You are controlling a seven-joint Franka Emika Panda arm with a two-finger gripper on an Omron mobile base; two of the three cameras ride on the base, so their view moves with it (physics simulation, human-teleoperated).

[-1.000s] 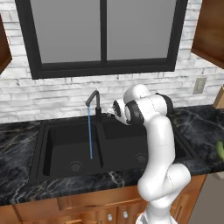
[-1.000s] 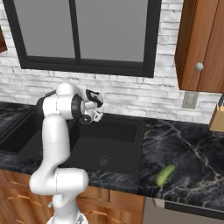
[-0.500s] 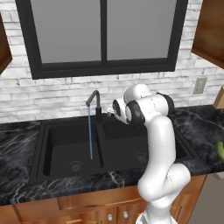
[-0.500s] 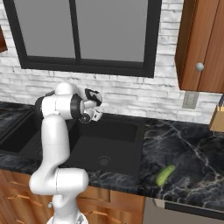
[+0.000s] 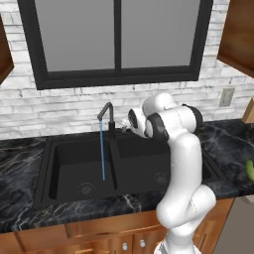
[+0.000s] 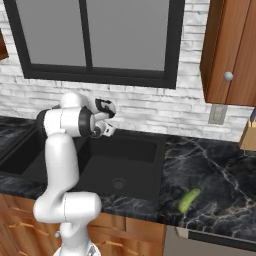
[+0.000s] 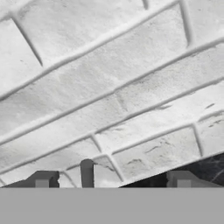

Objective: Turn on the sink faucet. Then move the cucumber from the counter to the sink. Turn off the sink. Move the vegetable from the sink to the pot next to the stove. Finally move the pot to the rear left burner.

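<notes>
The black sink faucet (image 5: 106,117) stands behind the divider of the black double sink (image 5: 69,171). A thin blue stream of water (image 5: 102,155) runs from its spout into the left basin. My gripper (image 5: 124,127) hovers just right of the faucet, open and holding nothing. In the hand view its fingertips (image 7: 43,179) stand wide apart, and a thin dark lever (image 7: 86,172) rises between them in front of the brick wall. The yellowish-green cucumber (image 6: 189,200) lies on the black counter (image 6: 225,185) right of the sink (image 6: 135,160). The pot is out of view.
A white brick wall and a dark-framed window (image 5: 116,42) stand behind the sink. A wall outlet (image 6: 217,114) and a wooden knife block (image 6: 248,135) are at the right. Brown upper cabinets (image 6: 230,50) hang above the counter.
The gripper's jaws have spread wider apart beside the faucet. The arm has hardly moved, and the water keeps running.
</notes>
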